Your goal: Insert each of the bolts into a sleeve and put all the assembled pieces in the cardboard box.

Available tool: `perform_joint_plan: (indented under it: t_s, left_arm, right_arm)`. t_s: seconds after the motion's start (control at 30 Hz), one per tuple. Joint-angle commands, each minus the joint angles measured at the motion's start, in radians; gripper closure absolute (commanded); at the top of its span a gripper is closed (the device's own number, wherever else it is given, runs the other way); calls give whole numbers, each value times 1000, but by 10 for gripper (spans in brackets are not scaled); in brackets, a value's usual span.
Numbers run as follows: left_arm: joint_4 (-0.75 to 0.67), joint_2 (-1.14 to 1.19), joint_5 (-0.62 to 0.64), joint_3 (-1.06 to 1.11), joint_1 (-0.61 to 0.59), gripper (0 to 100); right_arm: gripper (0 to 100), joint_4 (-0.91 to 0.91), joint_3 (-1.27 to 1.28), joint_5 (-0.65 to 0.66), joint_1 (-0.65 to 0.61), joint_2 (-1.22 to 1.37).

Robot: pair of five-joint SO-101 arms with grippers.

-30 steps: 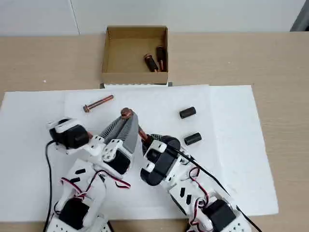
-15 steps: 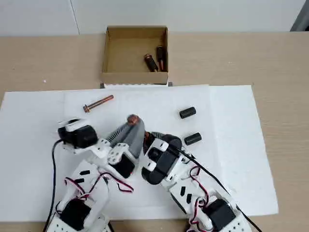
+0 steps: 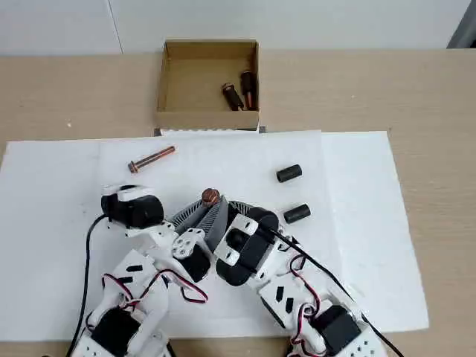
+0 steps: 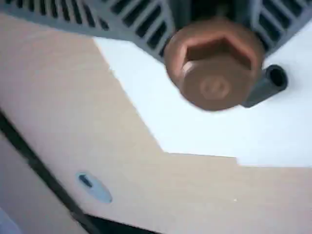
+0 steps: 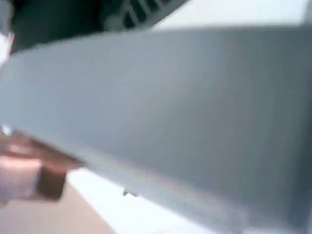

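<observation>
From above, the left gripper (image 3: 209, 207) is clamped on a copper bolt (image 3: 210, 196), head turned up toward the camera. Over the last second it has swung away from the cardboard box (image 3: 208, 119) and in against the right arm (image 3: 245, 249), so the two wrists now sit touching. By my judgement this is the set-up for mating bolt and sleeve, not yet a finished piece. Whether the right gripper grips anything cannot be told. A second bolt (image 3: 151, 159) lies loose on the white paper (image 3: 357, 223), off to the left gripper's left. Two dark sleeves (image 3: 289, 173) (image 3: 297, 213) lie to its right, the nearer one just past the right arm. The box, well ahead of the gripper, already holds two assembled pieces (image 3: 239, 91). In the left wrist view the hexagonal bolt head sits between the ribbed grey fingers, with one sleeve on the paper close behind it. The right wrist view gives a grey surface close up and a copper-coloured shape at one edge, too blurred to name. No label or writing is legible; the bolt head bears a faint round stamp, unreadable.
</observation>
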Motion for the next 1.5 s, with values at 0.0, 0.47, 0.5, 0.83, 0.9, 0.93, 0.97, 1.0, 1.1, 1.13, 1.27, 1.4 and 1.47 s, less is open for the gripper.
perform_joint_plan:
  t_s: [0.0, 0.47, 0.5, 0.83, 0.9, 0.93, 0.97, 1.0, 1.1, 1.13, 1.27, 1.4, 1.47]
  left_arm:
    - [40, 0, -51, -5, -6, 844]
    - [40, 0, -87, -127, -97, 806]
    - [40, 0, -87, -136, -98, 811]
    - [41, 0, -112, -174, -279, 995]
    - [41, 0, -160, -143, -324, 994]
    - [43, 0, -181, -127, -347, 994]
    - [43, 0, -204, -101, -370, 994]
    - [43, 0, -227, -73, -388, 994]
    - [43, 0, -319, 19, -422, 994]
    - [43, 0, -347, 39, -427, 994]
    - [41, 0, -443, 113, -431, 994]
    - [40, 0, -496, 145, -431, 994]
    - [43, 0, -511, 148, -431, 994]
  right_arm:
    - [995, -47, -37, 12, 8, -10]
    - [995, -45, 14, 8, 76, -12]
    - [995, -45, 17, 8, 76, -12]
    - [995, -36, 34, -26, 251, -1]
    - [995, 7, 20, -64, 312, -1]
    - [995, 41, 0, -91, 334, -1]
    - [995, 82, -21, -121, 348, 1]
    - [995, 122, -40, -143, 349, 1]
    - [995, 202, -109, -203, 348, 24]
    - [995, 219, -132, -219, 348, 44]
    - [995, 246, -295, -276, 352, 248]
    - [995, 239, -500, -301, 354, 550]
    - [995, 211, -615, -301, 354, 697]
